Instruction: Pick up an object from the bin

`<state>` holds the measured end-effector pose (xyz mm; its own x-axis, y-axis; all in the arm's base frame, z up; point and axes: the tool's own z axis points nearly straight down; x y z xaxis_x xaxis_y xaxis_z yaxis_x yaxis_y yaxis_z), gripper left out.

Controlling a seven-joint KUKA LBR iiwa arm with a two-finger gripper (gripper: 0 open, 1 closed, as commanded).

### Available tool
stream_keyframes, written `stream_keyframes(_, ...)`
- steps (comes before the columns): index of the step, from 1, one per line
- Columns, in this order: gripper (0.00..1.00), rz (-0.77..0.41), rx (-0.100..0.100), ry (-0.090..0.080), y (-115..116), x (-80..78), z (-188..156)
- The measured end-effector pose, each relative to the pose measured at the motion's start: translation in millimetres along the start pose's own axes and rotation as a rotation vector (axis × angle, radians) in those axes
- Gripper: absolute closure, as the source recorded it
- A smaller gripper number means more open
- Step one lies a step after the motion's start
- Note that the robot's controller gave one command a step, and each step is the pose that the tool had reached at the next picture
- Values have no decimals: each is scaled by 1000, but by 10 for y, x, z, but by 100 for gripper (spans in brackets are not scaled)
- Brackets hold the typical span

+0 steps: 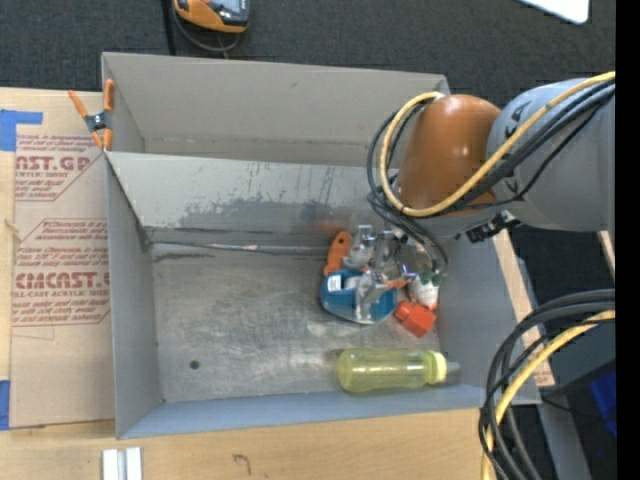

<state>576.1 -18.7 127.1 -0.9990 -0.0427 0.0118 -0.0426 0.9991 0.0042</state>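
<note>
Lying bare across its left half, the grey metal bin [200, 308] is showing only scuffed floor there, and its loose things are sitting gathered toward the right. Moving rightward, a small orange piece [340, 243] is resting at the upper left edge of a little heap. Just below it, a round blue thing [345, 298] with a pale patch on it is lying on the floor right of the bin's middle. Below that heap, a translucent yellow-green bottle [390, 370] is lying on its side along the near wall, its neck pointing right, near the blue thing but apart from it. The gripper [380, 263] is hanging over the heap, its metal end sitting down between the orange piece and the blue thing. It is perhaps touching the blue thing, though the clutter is making contact hard to judge. Whether it is standing wide or narrow I cannot tell. Just right of the blue thing, a red-orange block [416, 317] is lying on the floor. A small white thing [428, 290] with a green mark is sitting just above that block, close beside the gripper. Farther right, the orange cover [450, 153] on the wrist is leaning in over the bin's right wall, and the grey arm [560, 158] is reaching out behind it.
</note>
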Motion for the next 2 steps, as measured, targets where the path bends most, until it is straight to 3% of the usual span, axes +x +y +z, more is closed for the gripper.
stream_keyframes(1,100,17,3,-4,1,-12,-383)
stream_keyframes(2,100,35,3,-9,-26,-58,-1248)
